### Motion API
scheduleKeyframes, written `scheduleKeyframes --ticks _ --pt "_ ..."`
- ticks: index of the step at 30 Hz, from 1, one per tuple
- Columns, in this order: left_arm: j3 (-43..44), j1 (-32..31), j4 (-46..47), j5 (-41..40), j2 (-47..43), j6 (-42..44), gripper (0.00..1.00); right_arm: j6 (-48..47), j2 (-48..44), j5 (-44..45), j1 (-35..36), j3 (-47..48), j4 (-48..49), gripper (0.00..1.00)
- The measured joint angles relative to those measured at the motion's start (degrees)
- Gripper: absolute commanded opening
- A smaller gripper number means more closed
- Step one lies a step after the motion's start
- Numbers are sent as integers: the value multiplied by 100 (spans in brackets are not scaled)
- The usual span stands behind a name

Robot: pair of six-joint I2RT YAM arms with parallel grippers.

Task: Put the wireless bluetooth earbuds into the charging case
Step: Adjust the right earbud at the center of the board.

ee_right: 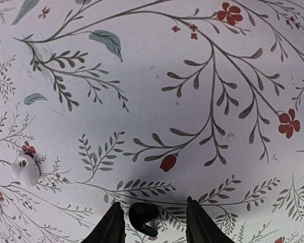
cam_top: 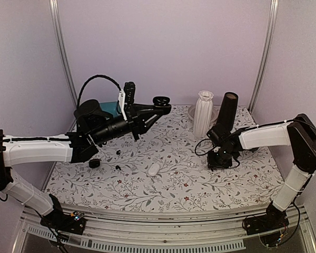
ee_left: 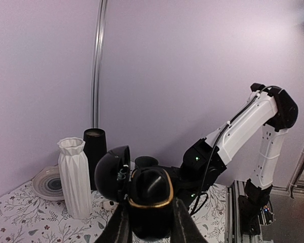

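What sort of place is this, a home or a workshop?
Probably a robotics lab test booth. The left arm and right arm are bolted to a metal rail, plain walls on metal posts enclose it, and the floral tablecloth carries props like a white vase.

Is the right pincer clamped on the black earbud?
No: in the right wrist view the black earbud lies on the floral cloth between the right pincer's spread fingers, with cloth showing beside it.
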Motion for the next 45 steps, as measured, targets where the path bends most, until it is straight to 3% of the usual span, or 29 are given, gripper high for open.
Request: scheduleKeyframes --ticks 15,45 --pt "0 0 -2 -33 -2 -24 0 -286 -127 -188 0 0 111 42" --pt "-76 26 -9 -291 -39 -22 0 -776 -190 -487 -118 -2 190 33"
